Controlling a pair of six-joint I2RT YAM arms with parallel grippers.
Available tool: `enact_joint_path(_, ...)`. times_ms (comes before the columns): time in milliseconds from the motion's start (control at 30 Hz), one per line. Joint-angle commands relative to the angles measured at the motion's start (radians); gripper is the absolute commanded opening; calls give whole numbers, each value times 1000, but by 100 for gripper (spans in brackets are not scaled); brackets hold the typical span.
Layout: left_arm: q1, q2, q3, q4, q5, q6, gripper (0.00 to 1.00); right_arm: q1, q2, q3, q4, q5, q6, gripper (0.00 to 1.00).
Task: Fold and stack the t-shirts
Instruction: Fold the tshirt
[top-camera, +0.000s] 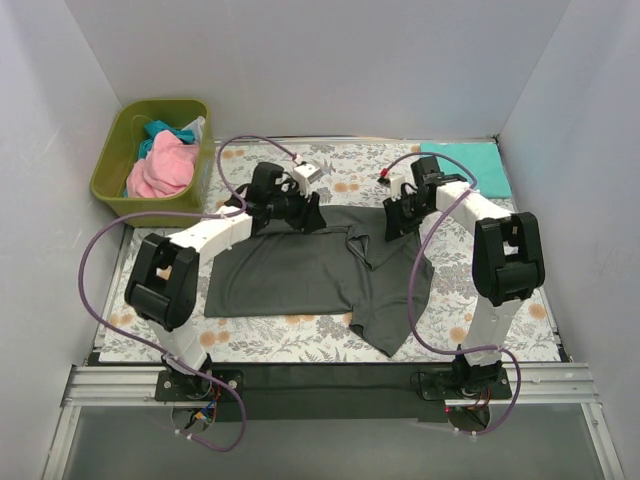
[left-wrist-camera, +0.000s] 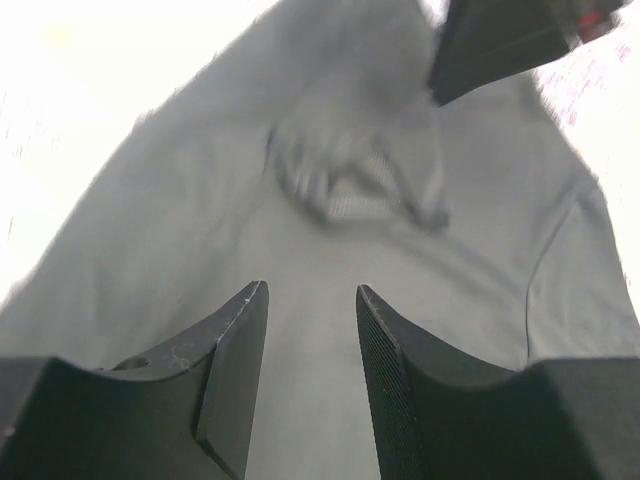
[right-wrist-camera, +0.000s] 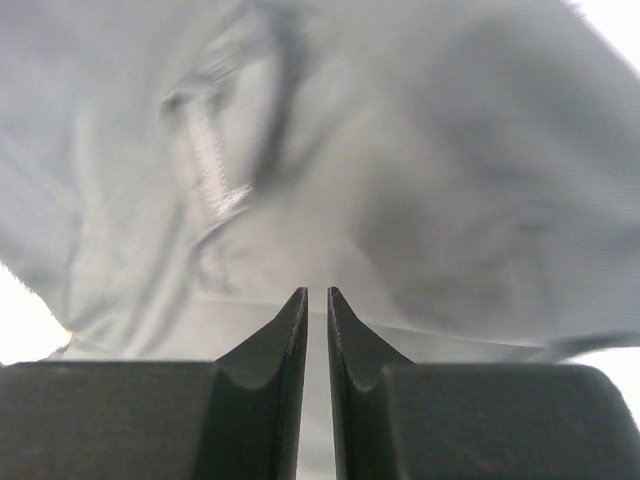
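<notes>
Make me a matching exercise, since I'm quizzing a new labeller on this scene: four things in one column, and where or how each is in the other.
Things
1. dark grey t-shirt
2. pink shirt
3. folded teal shirt
4. left gripper

Places or states
a. bundled in the olive bin
b. open, above dark cloth
c. far right corner of the floral cloth
d. spread in the middle, one side folded over

Pairs: 1-d, 2-a, 3-c, 4-b
</notes>
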Motion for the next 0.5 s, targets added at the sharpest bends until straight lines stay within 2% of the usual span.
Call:
enact_joint_path(0,-71,99,139,92,11,2,39,-59,53,80,49,27,59,18)
enact_joint_path(133,-140,272,329,101,-44,-32,44,-64,113,105,54,65,62,20)
enact_joint_path(267,-192,363,412,106,-71,-33,43,-73,148,108,63,96,79,21)
enact_joint_path(467,-222,440,444,16,-120,-6,33,-96,172,109,67,127,85,22)
